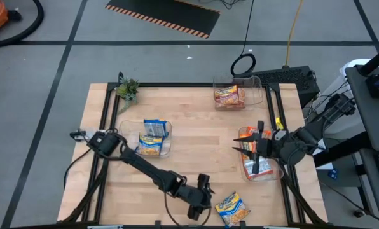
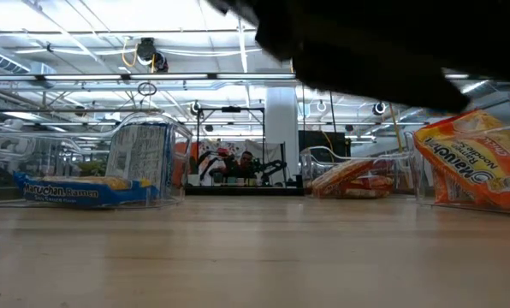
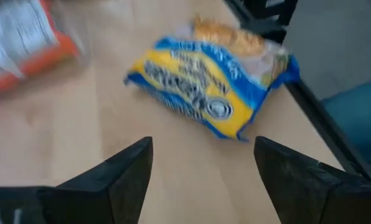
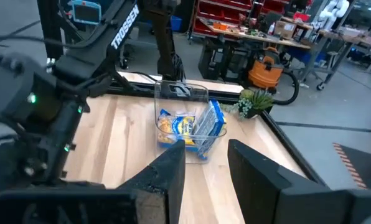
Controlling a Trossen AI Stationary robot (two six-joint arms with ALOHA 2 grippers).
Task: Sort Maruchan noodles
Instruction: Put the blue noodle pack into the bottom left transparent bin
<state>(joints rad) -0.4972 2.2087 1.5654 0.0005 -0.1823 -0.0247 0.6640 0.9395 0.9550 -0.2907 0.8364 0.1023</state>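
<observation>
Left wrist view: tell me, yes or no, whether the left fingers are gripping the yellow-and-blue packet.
No: the left gripper has its fingers spread over bare wood, with the yellow-and-blue packet lying free beyond them.

Ahead of the dark left gripper (image 3: 201, 177), a yellow packet (image 3: 210, 84) edged in blue; beside it, an orange-and-silver one (image 3: 20, 43).

Yellow-and-blue crinkly plastic noodle packet (image 1: 231, 208) flat at table's near edge, two more yellow-and-blue packets (image 1: 152, 138) left of centre, orange-red packets (image 1: 229, 97) near far edge, silver-and-orange packets (image 1: 258, 166) by right edge.
</observation>
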